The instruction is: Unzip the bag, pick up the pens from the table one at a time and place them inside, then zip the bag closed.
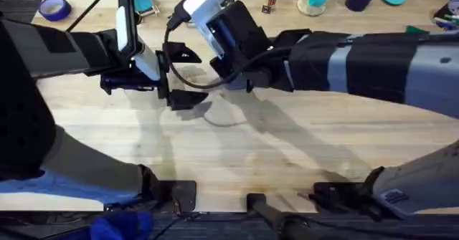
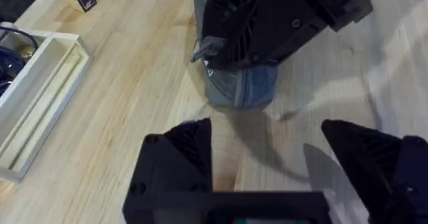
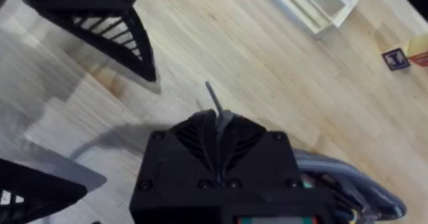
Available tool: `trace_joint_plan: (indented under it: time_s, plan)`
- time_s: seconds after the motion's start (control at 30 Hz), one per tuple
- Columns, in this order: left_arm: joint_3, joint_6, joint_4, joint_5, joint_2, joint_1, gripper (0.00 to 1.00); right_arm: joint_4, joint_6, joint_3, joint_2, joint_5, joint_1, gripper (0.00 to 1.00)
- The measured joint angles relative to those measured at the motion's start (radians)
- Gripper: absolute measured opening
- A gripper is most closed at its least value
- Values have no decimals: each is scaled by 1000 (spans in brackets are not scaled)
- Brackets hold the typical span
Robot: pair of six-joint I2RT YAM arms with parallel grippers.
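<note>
Left to right, taking the bag (image 2: 242, 89) as your landmark. Your left tool (image 2: 267, 158) hovers just beside the near end of the bag, its two black fingers (image 2: 182, 150) spread wide with nothing between them and bare counter (image 2: 127, 97) under the gap. The blue-grey bag lies on the counter, only its end showing from under the right tool (image 3: 215, 120). Your right tool sits directly over the bag, jaws pressed together on a thin grey tab (image 3: 212, 98) that sticks out past the fingertips; whether this is the zipper pull you cannot tell. From overhead, both tools (image 1: 172, 89) (image 1: 188, 55) meet at the counter's far centre-left.
</note>
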Motion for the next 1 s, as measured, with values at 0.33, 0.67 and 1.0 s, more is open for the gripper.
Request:
trace_joint_plan:
  time_s: [0.33, 0.67, 1.0]
  plan:
    - [0, 0, 0, -2, 0, 0, 995, 13, -11, 0, 0, 3, 0, 33]
    - [0, 0, -44, -8, 0, 0, 995, 10, -55, 0, 0, -2, 0, 31]
    - [0, 0, -49, -44, 0, 0, 994, 1, -52, 0, 0, -251, -65, 30]
